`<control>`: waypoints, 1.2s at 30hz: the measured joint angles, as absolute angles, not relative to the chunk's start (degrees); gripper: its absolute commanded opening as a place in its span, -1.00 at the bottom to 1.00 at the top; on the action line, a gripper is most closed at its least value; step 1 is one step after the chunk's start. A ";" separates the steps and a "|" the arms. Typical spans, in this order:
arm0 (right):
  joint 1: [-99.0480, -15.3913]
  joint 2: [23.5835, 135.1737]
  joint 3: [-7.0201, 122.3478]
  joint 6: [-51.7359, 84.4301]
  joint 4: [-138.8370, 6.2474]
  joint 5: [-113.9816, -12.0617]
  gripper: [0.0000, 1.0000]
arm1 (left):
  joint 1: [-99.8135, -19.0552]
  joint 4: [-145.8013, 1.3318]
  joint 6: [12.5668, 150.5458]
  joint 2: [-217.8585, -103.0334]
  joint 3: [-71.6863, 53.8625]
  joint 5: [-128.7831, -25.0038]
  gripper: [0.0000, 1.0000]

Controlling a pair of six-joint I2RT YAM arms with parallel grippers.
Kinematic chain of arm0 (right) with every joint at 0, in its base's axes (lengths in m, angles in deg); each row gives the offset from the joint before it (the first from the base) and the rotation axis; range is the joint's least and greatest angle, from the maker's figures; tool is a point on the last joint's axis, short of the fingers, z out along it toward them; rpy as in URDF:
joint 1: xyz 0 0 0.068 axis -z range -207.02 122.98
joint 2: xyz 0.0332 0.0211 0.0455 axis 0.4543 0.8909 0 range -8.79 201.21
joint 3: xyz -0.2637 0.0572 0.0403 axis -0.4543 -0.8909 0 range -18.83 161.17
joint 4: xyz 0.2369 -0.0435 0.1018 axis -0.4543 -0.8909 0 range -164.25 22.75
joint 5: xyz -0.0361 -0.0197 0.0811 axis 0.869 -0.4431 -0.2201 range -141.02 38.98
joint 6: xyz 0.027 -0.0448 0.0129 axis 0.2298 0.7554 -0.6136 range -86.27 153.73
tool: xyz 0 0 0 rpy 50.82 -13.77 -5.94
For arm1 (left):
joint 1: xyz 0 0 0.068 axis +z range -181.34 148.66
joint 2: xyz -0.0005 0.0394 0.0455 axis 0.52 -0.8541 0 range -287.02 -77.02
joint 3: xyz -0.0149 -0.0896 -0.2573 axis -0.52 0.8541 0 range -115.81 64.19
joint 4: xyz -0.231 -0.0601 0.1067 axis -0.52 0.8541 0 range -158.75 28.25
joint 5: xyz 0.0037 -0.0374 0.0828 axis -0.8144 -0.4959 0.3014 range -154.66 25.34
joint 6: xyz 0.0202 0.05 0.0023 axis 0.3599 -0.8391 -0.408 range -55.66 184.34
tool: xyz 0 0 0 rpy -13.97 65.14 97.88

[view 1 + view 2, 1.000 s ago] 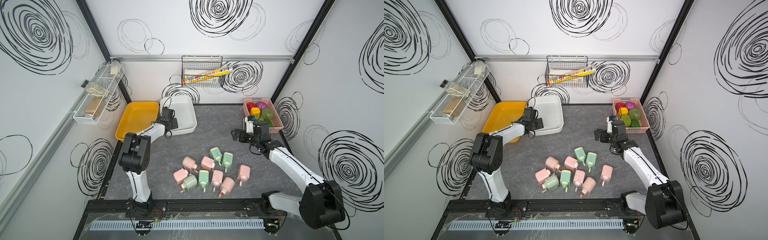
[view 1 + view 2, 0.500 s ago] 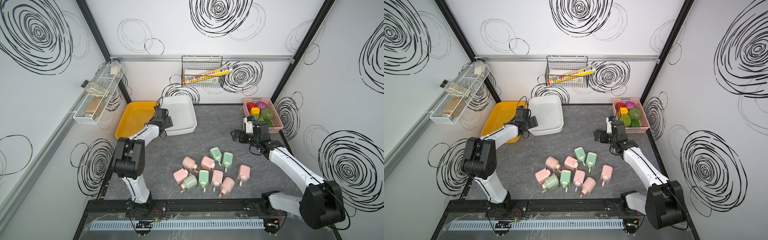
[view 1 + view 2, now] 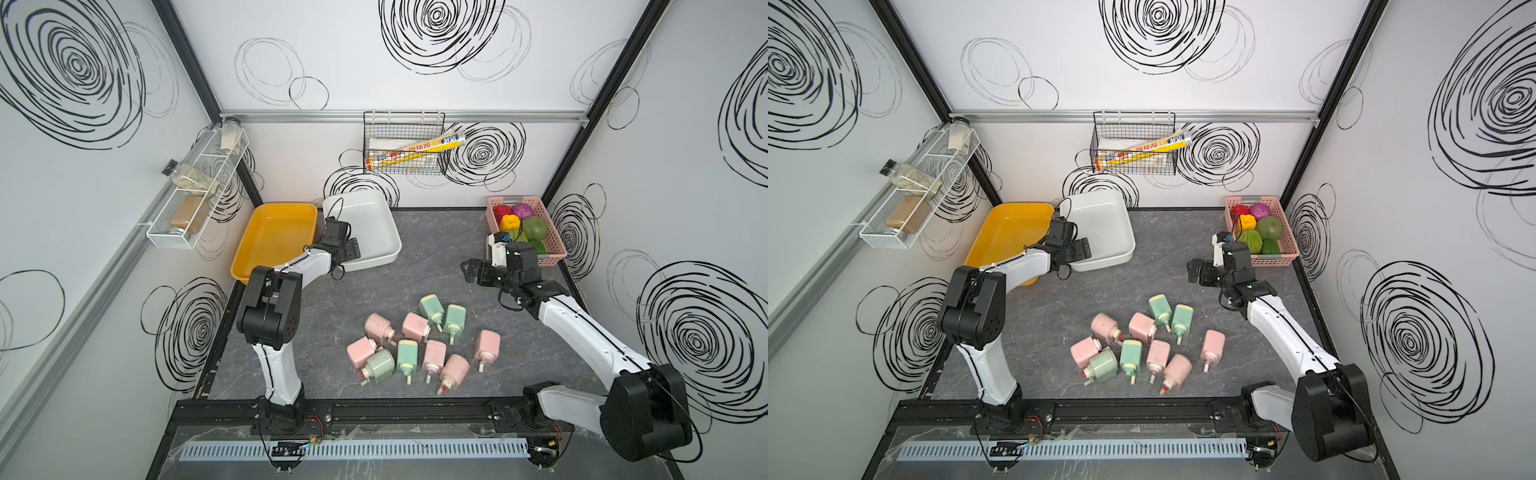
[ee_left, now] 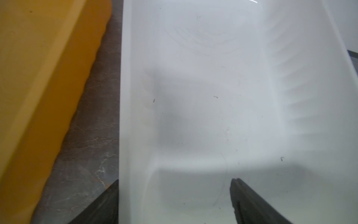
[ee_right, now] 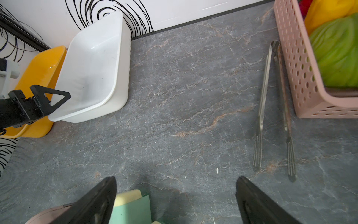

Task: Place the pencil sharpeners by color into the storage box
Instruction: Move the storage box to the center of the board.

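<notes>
Several pink and mint green pencil sharpeners (image 3: pixel 419 345) (image 3: pixel 1142 345) lie in a loose heap on the grey table, front centre. Two storage boxes stand at the back left, a yellow one (image 3: pixel 274 237) and a white one (image 3: pixel 397 249) (image 4: pixel 213 87), both with nothing in them. My left gripper (image 3: pixel 347 253) (image 4: pixel 175 180) is open and straddles the white box's near-left rim, one finger outside and one inside. My right gripper (image 3: pixel 471 270) (image 5: pixel 176 177) hangs open over bare table at the right, holding nothing. A green sharpener (image 5: pixel 131 207) lies beside one of its fingers.
A pink basket (image 3: pixel 555 245) of toy fruits and vegetables stands at the back right. Metal tongs (image 5: pixel 271 108) lie on the table beside it. A wire basket (image 3: pixel 403 141) and a wire shelf (image 3: pixel 195 195) hang on the walls.
My left gripper's jaws have opened at the white box's rim, and its arm swung left and back again. The right arm has not moved.
</notes>
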State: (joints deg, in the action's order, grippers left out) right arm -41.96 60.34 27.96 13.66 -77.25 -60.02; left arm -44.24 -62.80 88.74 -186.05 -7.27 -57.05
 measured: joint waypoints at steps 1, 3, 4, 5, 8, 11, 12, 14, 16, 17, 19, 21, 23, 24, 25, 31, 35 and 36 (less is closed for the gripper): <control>-41.96 60.34 27.94 13.57 -77.25 -60.08 1.00 | -45.47 -62.91 89.46 -186.09 -7.27 -57.13 0.87; -41.96 60.34 27.81 13.15 -77.14 -60.17 1.00 | -48.94 -63.21 91.45 -186.09 -7.27 -57.64 0.91; -41.96 60.34 27.63 12.87 -76.94 -60.24 0.99 | -50.73 -63.52 92.21 -186.09 -7.27 -57.94 0.94; -41.96 60.34 27.30 12.32 -76.66 -60.28 1.00 | -53.14 -63.85 93.11 -186.09 -7.29 -58.10 0.98; -41.96 60.38 26.14 10.40 -75.74 -60.28 1.00 | -59.94 -64.48 95.34 -186.07 -7.57 -58.49 0.99; -41.96 60.93 25.66 7.14 -74.45 -60.06 1.00 | -65.42 -64.90 96.76 -185.61 -7.60 -59.34 0.99; -41.96 61.36 25.66 5.68 -73.90 -60.04 1.00 | -66.32 -64.92 97.00 -185.18 -7.51 -59.58 0.98; -42.07 62.65 25.66 2.71 -72.52 -59.86 1.00 | -66.49 -65.05 97.13 -183.62 -6.94 -59.65 0.98; -42.50 64.40 25.69 0.13 -71.15 -59.71 1.00 | -65.25 -65.44 97.07 -181.26 -5.41 -59.52 0.98; -43.09 65.71 25.79 -1.23 -70.67 -59.27 1.00 | -64.11 -65.73 96.89 -179.47 -4.16 -59.50 0.98; -44.62 68.25 26.36 -3.15 -70.19 -58.05 1.00 | -62.03 -66.38 96.63 -176.26 -1.56 -59.52 0.98; -46.63 71.42 27.70 -4.59 -69.79 -56.45 0.99 | -59.85 -67.63 96.37 -172.17 2.22 -59.56 0.98; -48.51 74.59 29.75 -5.84 -69.75 -54.77 0.87 | -58.14 -68.26 96.26 -168.30 5.95 -59.50 0.98; -49.43 76.53 31.26 -6.39 -69.68 -53.79 0.79 | -57.53 -68.61 96.28 -166.53 7.70 -59.43 0.98; -50.09 78.02 32.46 -6.87 -69.57 -53.00 0.74 | -57.16 -68.85 96.30 -165.11 9.15 -59.30 0.98; -52.78 88.73 40.88 -8.68 -67.52 -49.92 0.28 | -55.91 -71.17 100.52 -157.59 17.60 -62.40 0.98; -53.78 95.79 46.14 -9.93 -67.13 -48.00 0.28 | -56.55 -71.39 102.86 -152.87 21.17 -61.68 0.99; -53.93 97.27 47.28 -10.30 -67.08 -47.54 0.28 | -56.77 -71.34 102.99 -151.95 21.39 -61.16 0.98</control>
State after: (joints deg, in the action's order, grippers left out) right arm -53.93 97.27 47.28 -10.30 -67.08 -47.54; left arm -56.77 -71.34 102.99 -151.95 21.39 -61.16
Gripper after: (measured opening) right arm 0.637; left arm 0.992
